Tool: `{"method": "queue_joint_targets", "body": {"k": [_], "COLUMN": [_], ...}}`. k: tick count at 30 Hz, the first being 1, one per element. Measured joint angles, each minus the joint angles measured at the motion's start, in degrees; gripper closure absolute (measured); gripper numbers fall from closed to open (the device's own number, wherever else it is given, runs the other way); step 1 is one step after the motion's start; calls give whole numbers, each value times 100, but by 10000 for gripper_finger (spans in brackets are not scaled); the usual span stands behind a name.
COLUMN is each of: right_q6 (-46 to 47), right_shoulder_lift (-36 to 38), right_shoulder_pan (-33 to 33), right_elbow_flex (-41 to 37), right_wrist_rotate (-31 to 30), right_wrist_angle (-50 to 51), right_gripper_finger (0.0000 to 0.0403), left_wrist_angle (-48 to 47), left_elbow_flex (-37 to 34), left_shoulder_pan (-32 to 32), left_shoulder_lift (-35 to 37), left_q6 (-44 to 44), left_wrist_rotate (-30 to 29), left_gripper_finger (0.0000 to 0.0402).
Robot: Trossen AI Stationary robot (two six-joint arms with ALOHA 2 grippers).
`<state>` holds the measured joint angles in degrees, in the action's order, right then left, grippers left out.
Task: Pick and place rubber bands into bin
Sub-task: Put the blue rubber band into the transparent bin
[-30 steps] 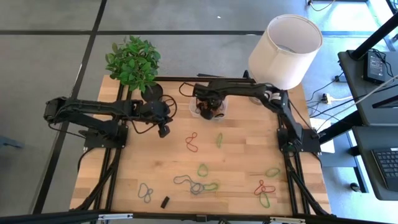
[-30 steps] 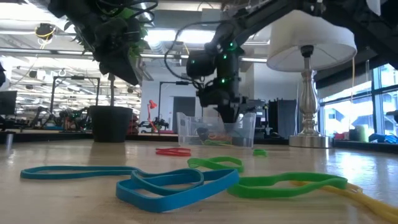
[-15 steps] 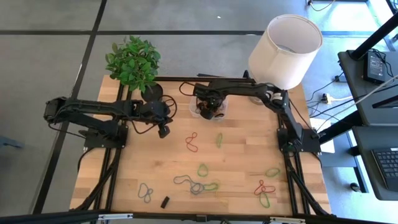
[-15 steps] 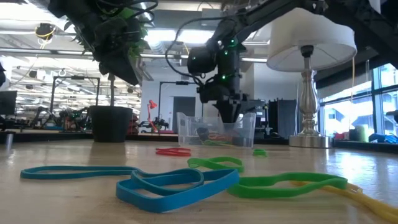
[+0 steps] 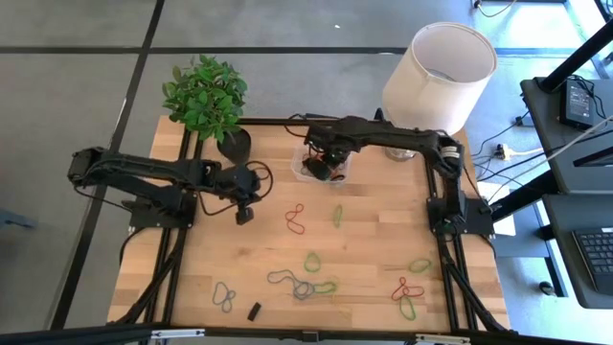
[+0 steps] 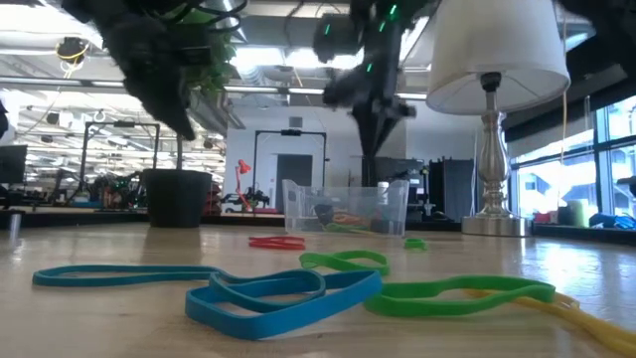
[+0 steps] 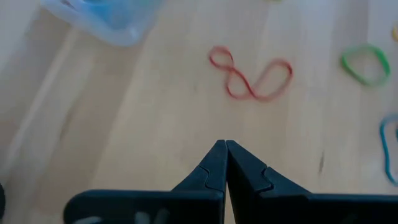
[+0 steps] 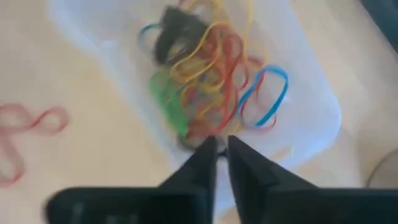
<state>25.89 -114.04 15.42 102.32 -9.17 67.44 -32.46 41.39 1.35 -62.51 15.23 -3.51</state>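
The clear bin [image 5: 335,175] sits at the table's far middle and holds a tangle of coloured rubber bands [image 8: 208,74]. My right gripper [image 5: 319,165] hovers above it with a narrow gap between its fingers [image 8: 221,144] and nothing in them; the low view shows it well above the bin [image 6: 345,209]. More bands lie loose on the wood: a red one [image 5: 295,218], green ones [image 5: 337,215] [image 5: 312,261], a cluster [image 5: 302,286], a blue one [image 5: 224,297]. My left gripper [image 5: 243,213] is shut and empty [image 7: 225,147], left of the red band [image 7: 252,76].
A potted plant [image 5: 206,96] stands at the far left corner and a lamp [image 5: 439,67] at the far right. A small black block [image 5: 254,310] lies near the front edge. Further bands lie at the right front [image 5: 407,287] [image 5: 420,264].
My right gripper has risen out of the bin and now hangs well above it. My left gripper has moved a little toward the table's near edge and down, nearer the red band. The bands on the table have stayed put.
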Motion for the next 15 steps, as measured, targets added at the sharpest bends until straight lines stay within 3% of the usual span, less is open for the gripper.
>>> {"method": "queue_joint_targets", "body": {"k": [3,10,15], "right_q6": [213,1372,2341], "right_shoulder_lift": [548,2095,3068], "right_shoulder_pan": [-403,-1550,-2431], "right_elbow_flex": [-395,-2611,-3964], "right_wrist_rotate": [-2,167,128], "right_wrist_angle": [-56,-1258,-1954], "right_gripper_finger": [395,399,397], "left_wrist_angle": [-270,-468,-1096], "left_elbow_flex": [0,39,458], "left_shoulder_pan": [-274,-1099,-1730], "left_shoulder_lift": [1,-2,-155], "left_q6": [199,745,1184], "left_wrist_rotate": [-3,-300,-772], "left_gripper_finger": [400,400,400]}}
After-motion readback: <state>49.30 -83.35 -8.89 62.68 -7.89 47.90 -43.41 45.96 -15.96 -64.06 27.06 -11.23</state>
